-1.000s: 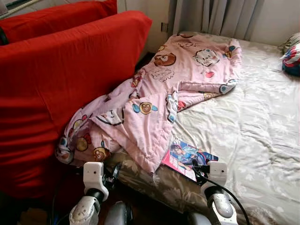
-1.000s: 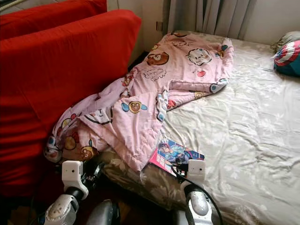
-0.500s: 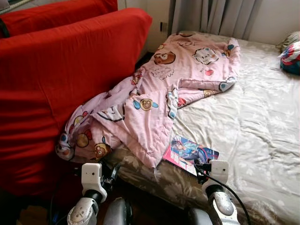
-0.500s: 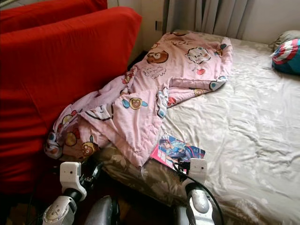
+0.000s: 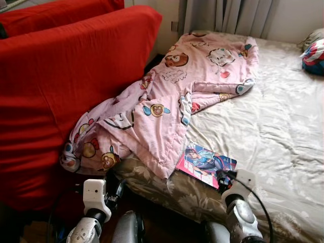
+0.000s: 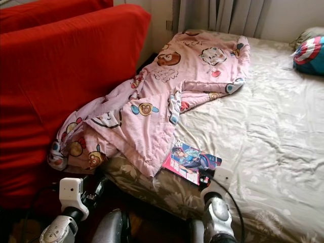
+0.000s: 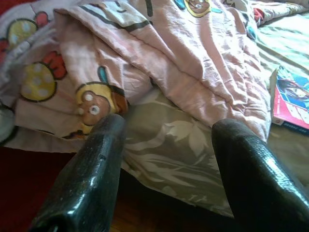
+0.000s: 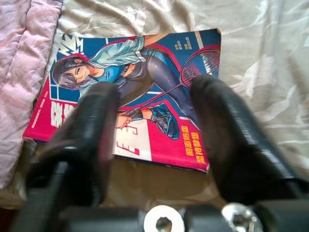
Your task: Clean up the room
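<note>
Bedroom: a bed (image 5: 283,152) under a pale floral sheet occupies the right of the scene, with a red sofa (image 5: 61,91) standing close against its left side and grey curtains (image 5: 228,15) at the far wall.

Nearest the camera, the left gripper (image 7: 166,159) is held low, in front of the bed's near edge and beside the base of the sofa. Its two black fingers stand apart with nothing between them; beyond them are the hanging floral sheet and a fold of blanket.

The right gripper (image 8: 154,140) is at the near edge of the bed, just short of a comic book (image 5: 206,163). Its fingers are spread wide, one to either side of the book's cover as seen from the wrist, gripping nothing. Whether they touch the book cannot be determined.

The comic book lies flat on the sheet close to the bed's near edge. Its cover shows a drawn figure with a racket on a blue and magenta ground. Its left edge lies right at the hem of a pink cartoon-print blanket (image 5: 167,101).

The blanket runs crumpled from the bed's near left corner, where it spills down against the sofa, up along the left side to the head of the bed.

Farthest off, a red, white and blue cushion (image 5: 314,55) rests at the far right of the bed.
</note>
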`<state>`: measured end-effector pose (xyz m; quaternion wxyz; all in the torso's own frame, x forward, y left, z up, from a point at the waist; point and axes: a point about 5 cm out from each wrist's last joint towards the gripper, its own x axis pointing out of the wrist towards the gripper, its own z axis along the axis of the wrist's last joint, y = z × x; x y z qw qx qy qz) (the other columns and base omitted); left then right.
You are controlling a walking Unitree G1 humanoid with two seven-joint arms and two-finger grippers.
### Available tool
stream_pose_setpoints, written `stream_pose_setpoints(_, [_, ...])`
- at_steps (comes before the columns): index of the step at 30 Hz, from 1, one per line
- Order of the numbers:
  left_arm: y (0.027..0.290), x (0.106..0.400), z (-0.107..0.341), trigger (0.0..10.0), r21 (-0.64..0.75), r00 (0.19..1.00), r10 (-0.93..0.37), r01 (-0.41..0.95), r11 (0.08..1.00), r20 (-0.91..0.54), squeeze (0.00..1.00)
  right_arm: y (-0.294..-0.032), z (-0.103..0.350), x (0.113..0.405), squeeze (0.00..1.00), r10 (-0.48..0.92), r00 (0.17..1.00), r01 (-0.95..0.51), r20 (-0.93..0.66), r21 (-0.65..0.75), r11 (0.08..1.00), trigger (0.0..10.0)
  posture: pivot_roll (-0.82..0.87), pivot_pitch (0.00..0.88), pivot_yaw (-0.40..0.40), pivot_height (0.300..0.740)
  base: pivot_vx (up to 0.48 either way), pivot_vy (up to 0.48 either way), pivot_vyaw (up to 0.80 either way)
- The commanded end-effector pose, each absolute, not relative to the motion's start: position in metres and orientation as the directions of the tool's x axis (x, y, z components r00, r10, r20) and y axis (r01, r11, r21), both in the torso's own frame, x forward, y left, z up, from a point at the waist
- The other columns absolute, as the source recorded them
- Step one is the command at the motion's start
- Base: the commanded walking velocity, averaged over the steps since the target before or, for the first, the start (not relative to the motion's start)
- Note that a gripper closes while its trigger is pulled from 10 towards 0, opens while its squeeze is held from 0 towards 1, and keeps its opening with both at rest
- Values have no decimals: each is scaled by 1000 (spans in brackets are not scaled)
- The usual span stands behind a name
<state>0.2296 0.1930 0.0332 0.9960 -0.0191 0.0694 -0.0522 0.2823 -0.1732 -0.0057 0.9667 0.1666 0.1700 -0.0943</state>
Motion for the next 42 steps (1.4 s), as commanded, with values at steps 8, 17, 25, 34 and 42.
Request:
stream_pose_setpoints(8, [197,218,40,10000,-11,979,-126,126,992,-158,0,-179,-6,283,0,-159,914,277,-372,289,916,10000,115,210,79,608,0,0,0])
stream_pose_setpoints(17, [212,191,43,10000,16,972,-92,98,995,-216,0,-184,-1,286,0,-167,929,285,-330,352,892,10000,153,274,102,608,0,0,0])
stream_pose_setpoints(25, [221,185,45,10000,36,967,-73,84,996,-242,0,-182,5,293,0,-158,939,280,-307,410,868,10000,160,287,124,608,0,0,0])
stream_pose_setpoints(34, [225,185,49,10000,55,966,-67,83,995,-251,0,-191,14,294,0,-209,952,292,-224,456,841,10000,167,288,136,608,0,0,0])
stream_pose_setpoints(42, [227,199,64,10000,57,984,-46,57,997,-173,0,-201,9,285,0,-255,942,327,-217,439,836,10000,174,286,136,608,0,0,0])
